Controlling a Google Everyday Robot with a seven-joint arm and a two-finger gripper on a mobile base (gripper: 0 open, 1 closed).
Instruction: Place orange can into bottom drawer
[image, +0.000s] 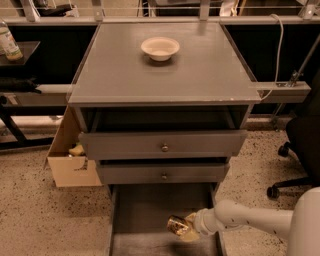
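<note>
The orange can (177, 225) lies on its side, held in my gripper (186, 227) at the end of the white arm (240, 220) that reaches in from the lower right. The gripper is shut on the can. The can hangs low over the floor of the bottom drawer (145, 210), which is pulled out wide, toward its right front part. Whether the can touches the drawer floor I cannot tell.
The two upper drawers with metal knobs (164, 147) are slightly open above. A cream bowl (160, 48) sits on the grey cabinet top (210, 70). A cardboard box (70, 160) stands left of the cabinet, a black office chair (300, 150) to the right.
</note>
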